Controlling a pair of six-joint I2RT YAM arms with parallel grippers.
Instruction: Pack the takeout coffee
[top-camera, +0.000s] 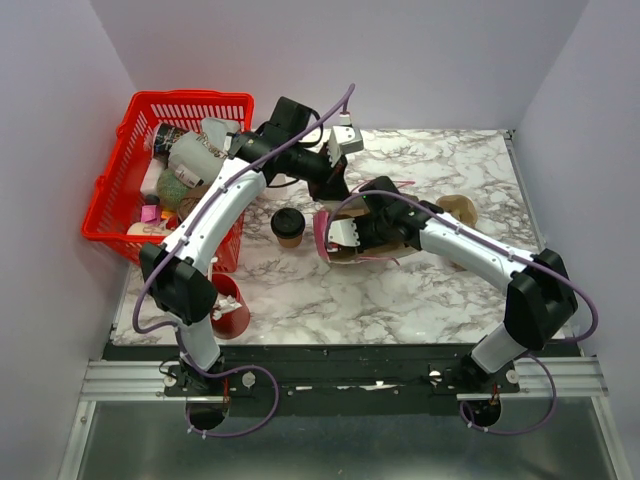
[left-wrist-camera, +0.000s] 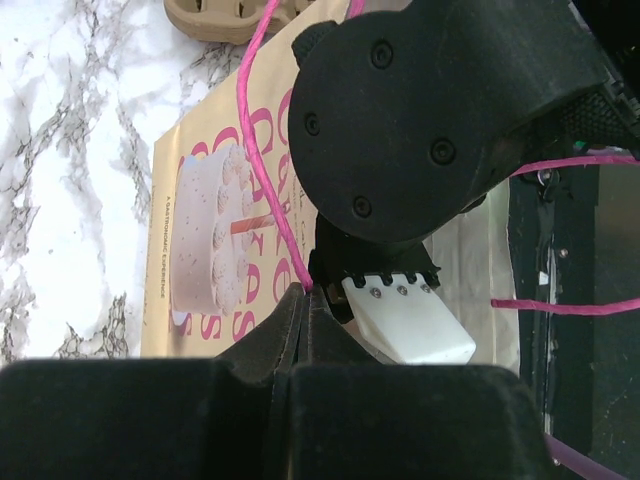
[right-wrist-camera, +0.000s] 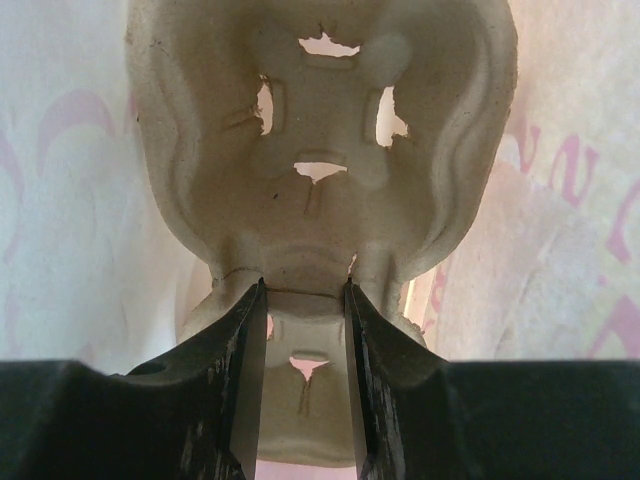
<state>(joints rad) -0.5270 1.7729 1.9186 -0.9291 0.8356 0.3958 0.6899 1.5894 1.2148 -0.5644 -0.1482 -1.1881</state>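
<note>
The takeout coffee (top-camera: 288, 227), a tan cup with a black lid, stands upright on the grey-veined marble counter (top-camera: 400, 300) between pale walls (top-camera: 400, 60). The right tool (right-wrist-camera: 305, 300) pinches a pulp carrier (right-wrist-camera: 200, 150). The left tool (left-wrist-camera: 298, 318) is closed on a paper bag (left-wrist-camera: 200, 180) edge.

I see desk (top-camera: 420, 290): white marble, grey veins. Takeout coffee (top-camera: 288, 227): tan cup, black lid. Basket (top-camera: 125, 175): bright red mesh. Paper bag (left-wrist-camera: 195, 150): kraft brown, pink letters, printed white cake with pink speckles. Cord handle (left-wrist-camera: 262, 190): pink. Cup carrier (right-wrist-camera: 320, 120): pale beige pulp. Right pincer (right-wrist-camera: 305, 288): black. Left arm (top-camera: 222, 208), right arm (top-camera: 470, 245): white shells, black joints, purple cables.
</note>
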